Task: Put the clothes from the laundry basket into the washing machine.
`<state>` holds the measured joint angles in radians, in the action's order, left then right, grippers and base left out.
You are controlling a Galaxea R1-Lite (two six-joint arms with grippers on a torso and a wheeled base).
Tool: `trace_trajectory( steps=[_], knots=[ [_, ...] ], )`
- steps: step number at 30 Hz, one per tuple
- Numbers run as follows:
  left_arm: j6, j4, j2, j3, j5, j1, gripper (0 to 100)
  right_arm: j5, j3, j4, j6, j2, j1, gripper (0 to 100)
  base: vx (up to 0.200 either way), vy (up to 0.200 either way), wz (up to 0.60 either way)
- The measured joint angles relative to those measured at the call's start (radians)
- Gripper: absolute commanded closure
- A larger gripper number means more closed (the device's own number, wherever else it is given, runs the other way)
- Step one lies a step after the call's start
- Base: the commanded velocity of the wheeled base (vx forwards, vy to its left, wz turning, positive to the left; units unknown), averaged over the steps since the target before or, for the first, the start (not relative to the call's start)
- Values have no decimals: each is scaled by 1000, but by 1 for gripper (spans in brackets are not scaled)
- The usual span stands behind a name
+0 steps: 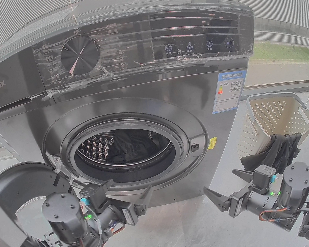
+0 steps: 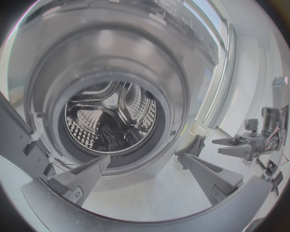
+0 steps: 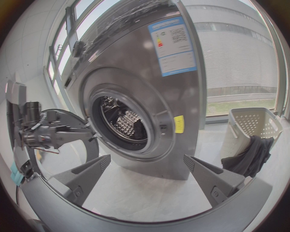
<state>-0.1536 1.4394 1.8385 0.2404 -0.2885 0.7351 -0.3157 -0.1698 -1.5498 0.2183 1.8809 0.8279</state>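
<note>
A grey front-loading washing machine (image 1: 120, 96) stands with its round door (image 1: 19, 186) swung open to the left. Dark clothes (image 1: 131, 144) lie in the drum (image 2: 111, 117). To the machine's right a cream laundry basket (image 1: 278, 112) stands upright on the floor, and a black garment (image 1: 276, 152) hangs over its front rim. My left gripper (image 1: 131, 184) is open and empty, low in front of the door opening. My right gripper (image 1: 220, 181) is open and empty too, just left of the basket and above the floor. The basket (image 3: 256, 124) and the garment (image 3: 250, 154) appear beyond my right gripper (image 3: 146, 158).
Pale tiled floor (image 1: 185, 231) lies between the two arms and the machine. Large windows stand behind and to the right. The open door takes up the space at the lower left.
</note>
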Motion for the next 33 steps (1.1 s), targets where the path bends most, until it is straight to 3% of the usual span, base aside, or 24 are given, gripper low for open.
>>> trace_trajectory(
  steps=[7,15,22,27,33],
  knots=[
    [-6,31,-132,-121,-20,8,0,-6,39,1,-27,-43,-97,0,0,0,0],
    [0,44,-195,-198,-60,16,0,-35,48,2,-30,-73,-105,0,0,0,0],
    [21,93,-225,-221,-113,19,0,-42,75,3,-37,-104,-92,0,-200,0,0],
    [52,89,-268,-223,-120,31,0,-63,107,6,-46,-155,-79,0,-200,0,0],
    [61,68,-310,-223,-124,45,0,-98,146,82,-26,-229,-76,0,-200,0,0]
  ],
)
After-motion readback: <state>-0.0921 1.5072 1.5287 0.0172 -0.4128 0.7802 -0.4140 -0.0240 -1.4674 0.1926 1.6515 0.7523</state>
